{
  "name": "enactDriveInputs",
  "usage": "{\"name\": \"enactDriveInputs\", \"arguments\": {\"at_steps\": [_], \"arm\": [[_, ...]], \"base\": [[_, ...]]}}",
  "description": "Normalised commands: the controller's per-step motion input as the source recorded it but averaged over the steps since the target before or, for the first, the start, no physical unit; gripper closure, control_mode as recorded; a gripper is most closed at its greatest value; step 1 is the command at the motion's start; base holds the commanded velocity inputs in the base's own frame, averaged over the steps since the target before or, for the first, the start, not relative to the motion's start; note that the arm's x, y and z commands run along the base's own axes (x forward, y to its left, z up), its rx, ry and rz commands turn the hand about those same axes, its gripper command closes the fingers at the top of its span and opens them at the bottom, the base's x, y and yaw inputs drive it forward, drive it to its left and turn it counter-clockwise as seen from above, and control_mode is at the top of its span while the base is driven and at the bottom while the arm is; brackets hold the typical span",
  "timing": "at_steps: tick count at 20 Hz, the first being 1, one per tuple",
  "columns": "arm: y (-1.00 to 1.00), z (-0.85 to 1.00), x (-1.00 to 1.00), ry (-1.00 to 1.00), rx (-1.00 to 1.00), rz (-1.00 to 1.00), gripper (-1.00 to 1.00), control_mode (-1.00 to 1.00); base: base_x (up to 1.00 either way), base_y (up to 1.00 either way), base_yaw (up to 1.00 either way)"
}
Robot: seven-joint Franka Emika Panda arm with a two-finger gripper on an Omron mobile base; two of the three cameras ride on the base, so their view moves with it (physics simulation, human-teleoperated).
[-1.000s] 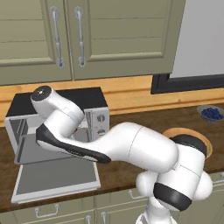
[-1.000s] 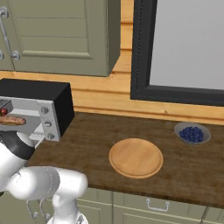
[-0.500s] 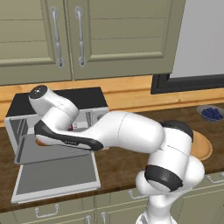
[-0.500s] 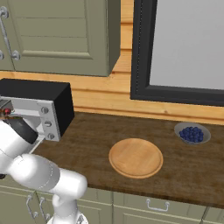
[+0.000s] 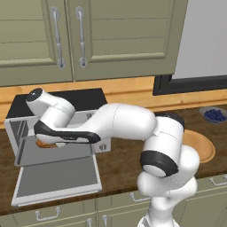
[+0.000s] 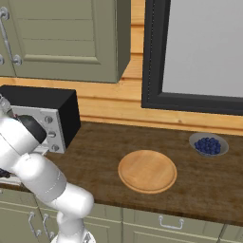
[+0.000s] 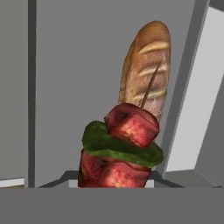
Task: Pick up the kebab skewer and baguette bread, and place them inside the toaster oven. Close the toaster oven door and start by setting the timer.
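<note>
The kebab skewer (image 7: 120, 148) is clenched in the pincer inside the toaster oven (image 5: 26, 133), above the baguette bread (image 7: 146, 65), for placing.

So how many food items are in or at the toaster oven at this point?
2. The kebab skewer is at the hand, nearest the hand camera, and the baguette bread lies beyond it on the grey oven floor. The arm covers part of the toaster oven, so more could be hidden.

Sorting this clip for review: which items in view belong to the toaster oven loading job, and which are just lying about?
Job items:
- kebab skewer, held in the end effector
- baguette bread, beyond the skewer on the grey surface
- toaster oven
- toaster oven door, open and lying flat

Lying about:
- round wooden board
- bowl of blueberries
- wall cabinets
</note>
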Motion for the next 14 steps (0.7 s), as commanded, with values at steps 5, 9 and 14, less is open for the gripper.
{"name": "enactDriveInputs", "arguments": {"at_steps": [5, 9, 14], "arm": [[0.0, -0.17, 0.38, 0.0, 0.0, -0.01, 1.0, -1.0], [0.0, -0.34, 0.28, 0.0, 0.0, 0.0, 1.0, -1.0], [-0.01, -0.52, 0.03, 0.0, 0.0, 0.0, 1.0, -1.0]], "base": [[0.0, 0.0, 0.0], [0.0, 0.0, 0.0], [0.0, 0.0, 0.0]]}}
